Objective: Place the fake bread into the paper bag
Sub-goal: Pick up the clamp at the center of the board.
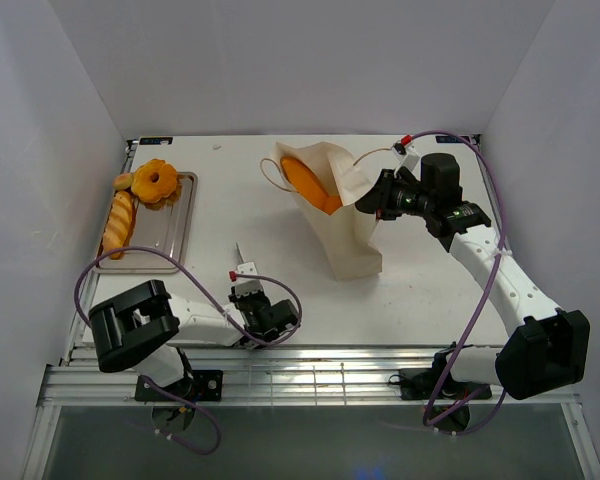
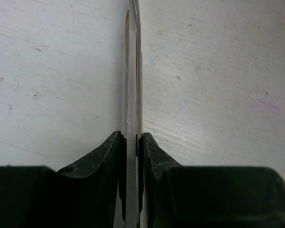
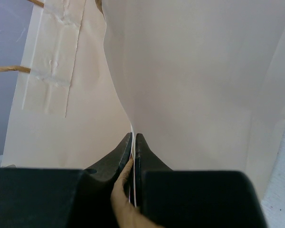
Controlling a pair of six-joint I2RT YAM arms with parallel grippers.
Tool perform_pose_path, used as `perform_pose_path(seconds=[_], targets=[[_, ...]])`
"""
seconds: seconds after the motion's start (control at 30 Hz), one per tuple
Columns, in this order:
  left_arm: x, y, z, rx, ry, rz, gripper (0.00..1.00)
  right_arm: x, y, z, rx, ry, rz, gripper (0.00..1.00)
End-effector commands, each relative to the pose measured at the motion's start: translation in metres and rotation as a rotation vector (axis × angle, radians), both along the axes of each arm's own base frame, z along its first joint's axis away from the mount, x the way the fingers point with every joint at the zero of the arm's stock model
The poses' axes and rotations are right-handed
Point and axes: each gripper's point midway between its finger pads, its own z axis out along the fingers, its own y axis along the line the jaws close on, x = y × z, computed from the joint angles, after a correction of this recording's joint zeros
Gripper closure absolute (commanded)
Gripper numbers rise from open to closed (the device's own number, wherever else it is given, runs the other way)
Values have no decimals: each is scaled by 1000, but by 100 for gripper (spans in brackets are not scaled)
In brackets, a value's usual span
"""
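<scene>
The tan paper bag (image 1: pixel 348 235) stands tilted at the table's middle, mouth toward the far left, with one orange loaf (image 1: pixel 315 184) showing inside it. My right gripper (image 1: pixel 368 204) is shut on the bag's rim; in the right wrist view the fingertips (image 3: pixel 138 142) pinch the paper wall (image 3: pixel 194 80). On the tray (image 1: pixel 176 228) at the far left lie a ring doughnut (image 1: pixel 158 181), a long loaf (image 1: pixel 119 222) and a small roll (image 1: pixel 123 181). My left gripper (image 1: pixel 246 290) is shut on thin metal tongs (image 2: pixel 132 71), low over the table near the front.
White walls close the table on three sides. The bag's cord handle (image 3: pixel 9 69) and a tape patch (image 3: pixel 54 52) show in the right wrist view. The left arm's cable (image 1: pixel 110 268) loops over the table by the tray's near end.
</scene>
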Motion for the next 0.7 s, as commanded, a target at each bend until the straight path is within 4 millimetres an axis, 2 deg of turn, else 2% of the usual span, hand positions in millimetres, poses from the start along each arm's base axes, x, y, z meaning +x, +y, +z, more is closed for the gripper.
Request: perform_pose_path(seconds=[0.0,0.03,0.07,0.1,0.17,0.2,0.23,0.3,0.33,0.37,0.4,0.43,0.47,0.53,0.67], targets=[[-5,-16,7,-17,164,-11,74,-3,-3,-4,-27,-2,6,92],[-3,-5,13,40,193,6,81,-3,-2,-4,-25,-3,9,92],[2,-6,21,42,199,16,84,-2,-2,-4,-26,-3,8,92],[10,-17,35,-3,217,4,87,-2,-3,-3,-26,-5,5,92],[23,-5,46,14,266,7,97,-3,-3,-4,-28,-3,5,92],[28,-11,54,-28,297,-11,100,-3,-3,-4,-30,-7,5,92],[37,4,61,-38,315,26,100,-2,-3,-4,-31,-8,4,92],[46,14,73,1,347,13,100,-2,-3,-5,-30,-6,3,92],[54,20,90,20,343,34,100,-3,-3,-6,-28,-6,6,92],[59,25,95,74,353,30,100,-2,-2,-6,-26,-6,8,92],[63,28,101,104,362,30,100,-2,-2,-7,-22,-3,11,92],[71,32,118,124,368,48,100,-2,-1,-8,-20,4,11,92],[75,35,117,169,393,55,100,-2,0,-8,-19,4,13,92],[80,46,130,278,399,77,100,-1,0,-8,-14,3,13,92],[110,47,155,390,398,58,100,-1,0,-7,-10,1,15,92]])
